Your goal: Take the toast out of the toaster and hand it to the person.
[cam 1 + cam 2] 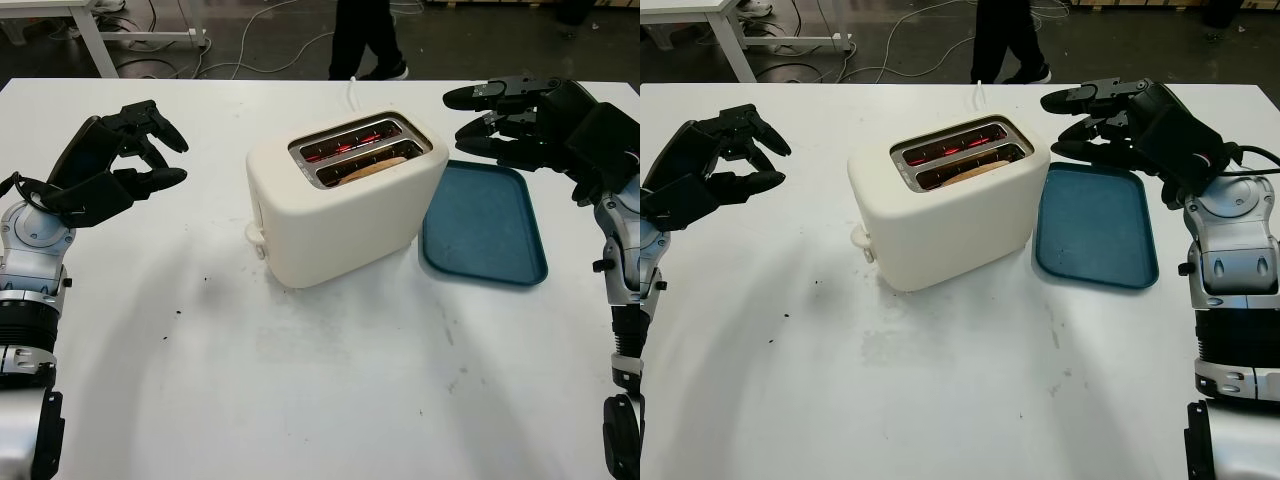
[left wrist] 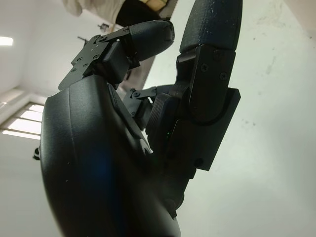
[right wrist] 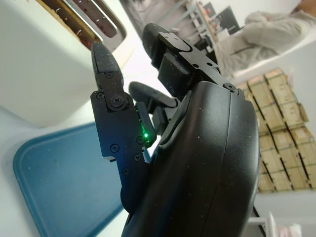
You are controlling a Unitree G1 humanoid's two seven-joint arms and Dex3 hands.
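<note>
Pale toast (image 1: 372, 171) low in toaster (image 1: 340, 215) slot

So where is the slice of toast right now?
In the left eye view, the brown toast slice sits in the nearer slot of the cream plastic toaster, left of the blue tray.

The toaster (image 1: 345, 195) stood near the middle of the table (image 1: 320, 400). One slice of toast (image 1: 372, 168) sat in the nearer of its two slots. A tray (image 1: 483, 225) lay on the table just right of the toaster, close beside it. The left hand (image 1: 120, 165) was held above the table well left of the toaster, holding nothing. The right hand (image 1: 510, 120) was over the tray's far edge, to the toaster's right, also holding nothing. A person's legs (image 1: 365, 40) stood on the floor beyond the table's far edge.
</note>
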